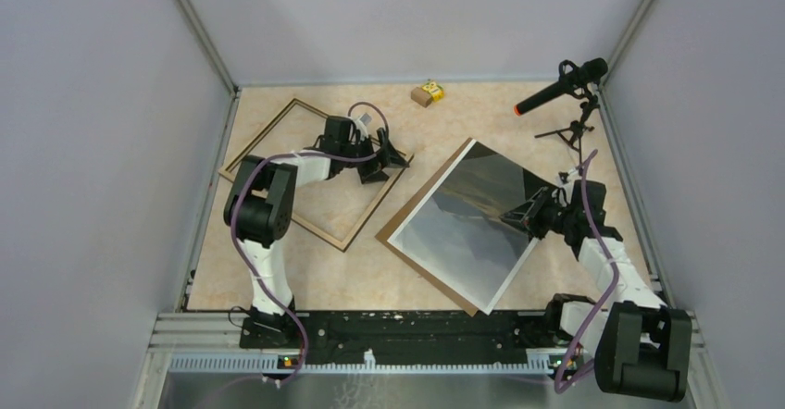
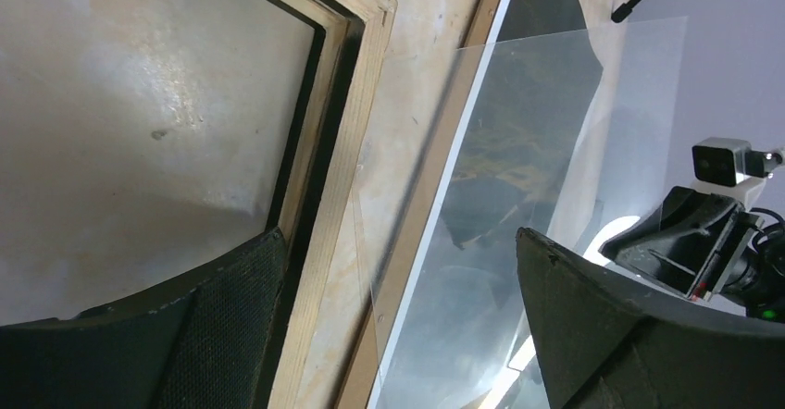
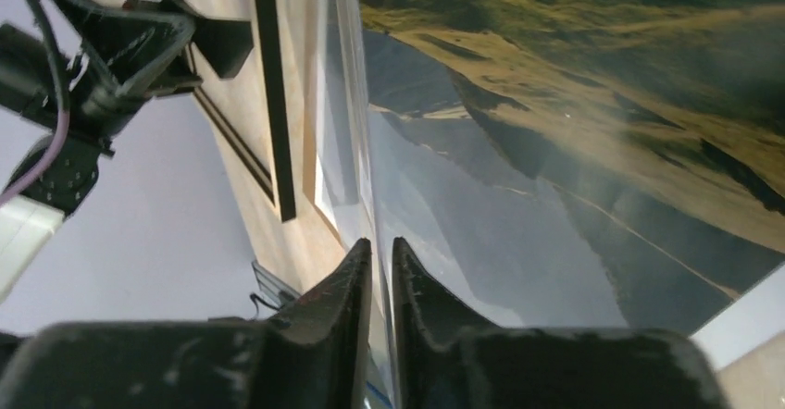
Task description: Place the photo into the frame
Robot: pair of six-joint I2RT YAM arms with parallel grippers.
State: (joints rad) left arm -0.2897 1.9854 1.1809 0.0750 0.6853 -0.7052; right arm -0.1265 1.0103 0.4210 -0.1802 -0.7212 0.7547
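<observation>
The frame (image 1: 313,176) lies on the left of the table with its light-wood rim (image 2: 347,113) up. My left gripper (image 1: 389,161) hovers over the frame's right corner, open and empty (image 2: 400,235). The photo (image 1: 463,233), grey mountains with a white border, rests on a brown backing board (image 1: 409,210) in the middle. A clear sheet (image 2: 620,104) is tilted up above the photo (image 3: 574,131). My right gripper (image 1: 512,215) sits at the sheet's right edge. Its fingers are almost together (image 3: 380,242), with that thin edge running between them.
A small yellow and brown box (image 1: 428,92) sits at the back. A microphone on a tripod (image 1: 561,90) stands at the back right. Grey walls close in both sides and the back.
</observation>
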